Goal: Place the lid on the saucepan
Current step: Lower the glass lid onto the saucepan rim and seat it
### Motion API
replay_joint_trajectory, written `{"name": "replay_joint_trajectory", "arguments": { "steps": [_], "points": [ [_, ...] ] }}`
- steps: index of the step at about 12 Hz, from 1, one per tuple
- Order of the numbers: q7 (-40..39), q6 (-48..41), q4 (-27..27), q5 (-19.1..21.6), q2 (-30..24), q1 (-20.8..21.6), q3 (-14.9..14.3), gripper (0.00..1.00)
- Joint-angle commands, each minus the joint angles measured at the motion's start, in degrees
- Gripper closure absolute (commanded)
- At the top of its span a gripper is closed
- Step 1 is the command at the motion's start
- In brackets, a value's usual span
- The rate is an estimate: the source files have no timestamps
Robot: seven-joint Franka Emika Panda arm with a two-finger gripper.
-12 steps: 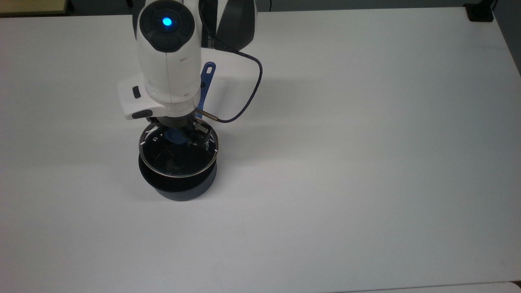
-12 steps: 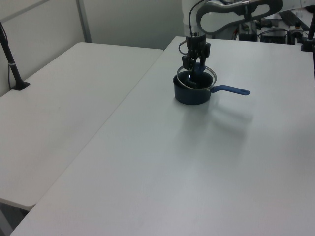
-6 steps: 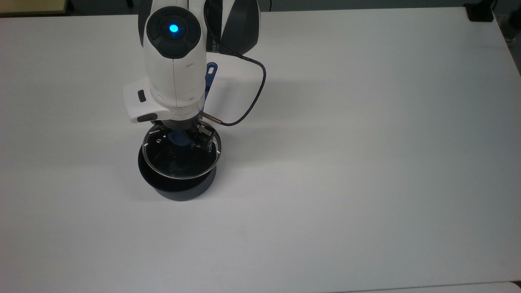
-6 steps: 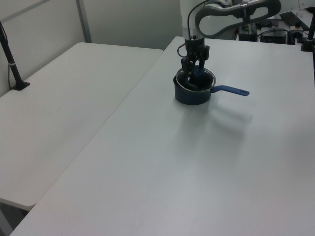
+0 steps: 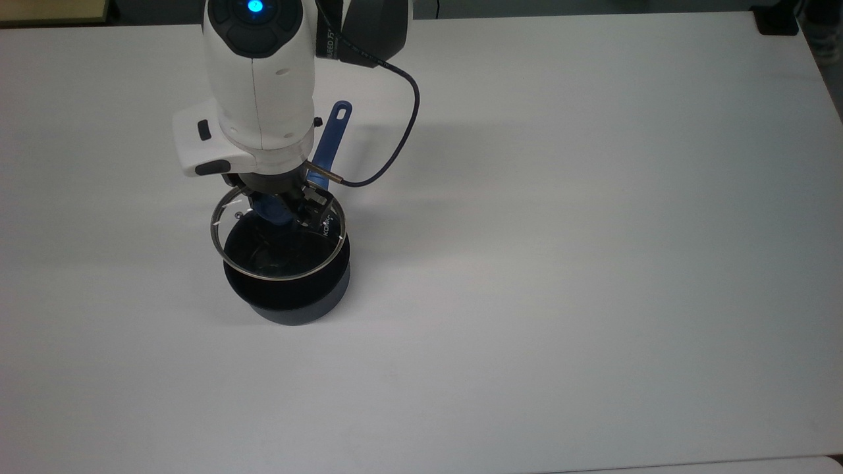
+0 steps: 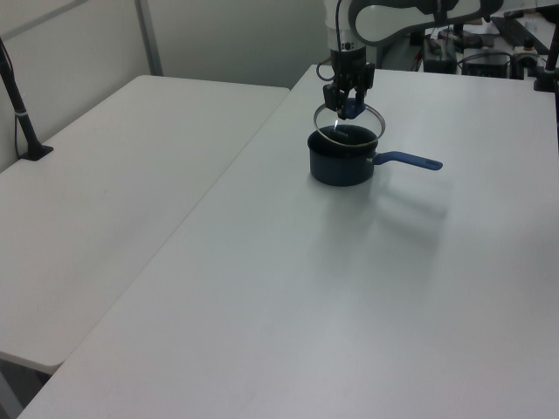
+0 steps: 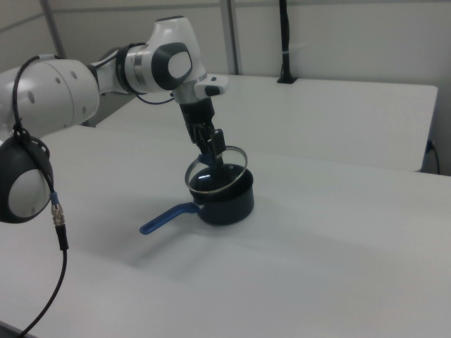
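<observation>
Sitting nearest the camera in the middle left of the top view, the black saucepan [image 5: 287, 284] rests on the white table [image 5: 593, 263], with its blue handle [image 5: 329, 138] pointing toward the upper part of the frame. Just above the pan floats the glass lid [image 5: 276, 247], tilted and not touching the rim, and not lined up to drop straight on. White letters starting "KO" show near its edge. Farther up, the gripper [image 5: 284, 205] pinches the lid's blue knob [image 5: 271, 209] tightly between its jaws.
</observation>
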Motion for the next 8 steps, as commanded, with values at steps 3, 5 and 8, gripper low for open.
{"name": "replay_joint_trajectory", "arguments": {
  "steps": [3,5,8],
  "points": [
    [2.2,2.06,2.99,-0.44,3.66,0.84,-0.45,0.82],
    [2.74,3.12,2.9,-0.44,4.19,0.84,-0.45,0.82],
    [2.83,3.65,2.47,-0.88,5.07,0.84,-0.45,0.58]
  ]
}}
